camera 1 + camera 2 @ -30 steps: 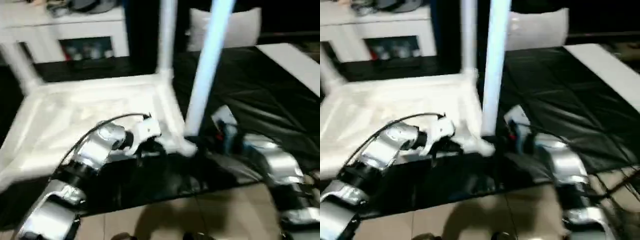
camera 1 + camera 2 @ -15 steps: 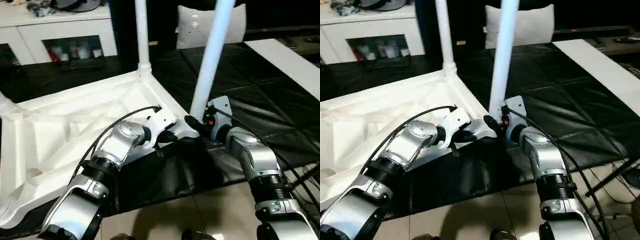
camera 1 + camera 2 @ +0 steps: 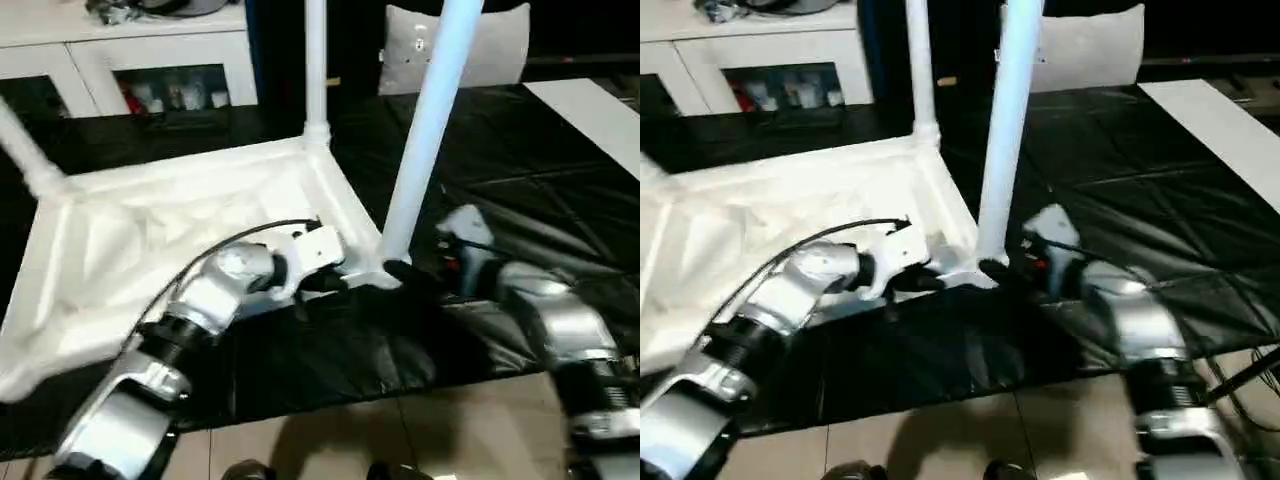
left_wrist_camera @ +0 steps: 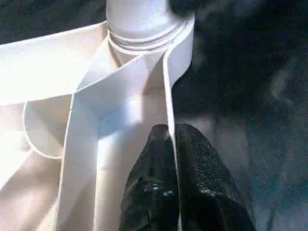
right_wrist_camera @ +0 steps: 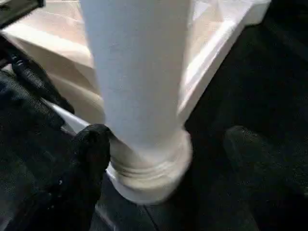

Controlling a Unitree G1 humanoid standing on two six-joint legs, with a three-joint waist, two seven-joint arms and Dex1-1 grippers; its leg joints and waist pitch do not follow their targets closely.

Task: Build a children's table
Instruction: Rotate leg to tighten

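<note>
The children's table [image 3: 150, 230] lies upside down on a black mat, white, with its ribbed underside facing up. Legs rise from its corner sockets: one at the near right [image 3: 425, 130], one at the far right [image 3: 315, 60], one at the left [image 3: 25, 150]. My left gripper [image 4: 169, 132] is shut on the thin rim wall just beside the near right socket [image 4: 139, 33]. My right gripper [image 5: 171, 149] stands open around the base of the near right leg [image 5: 139, 72], one finger [image 5: 91, 149] close against the socket, the other [image 5: 250, 154] well clear.
The black mat [image 3: 520, 160] covers the work table top under and to the right of the table. A white cabinet [image 3: 150, 50] with dark compartments stands behind, a white cushion [image 3: 500, 45] at the back right, a white board [image 3: 600, 110] at the far right. Tiled floor [image 3: 400, 440] lies in front.
My right gripper's fingers have spread apart at the leg's base. The left gripper keeps its hold on the rim. The head camera has shifted.
</note>
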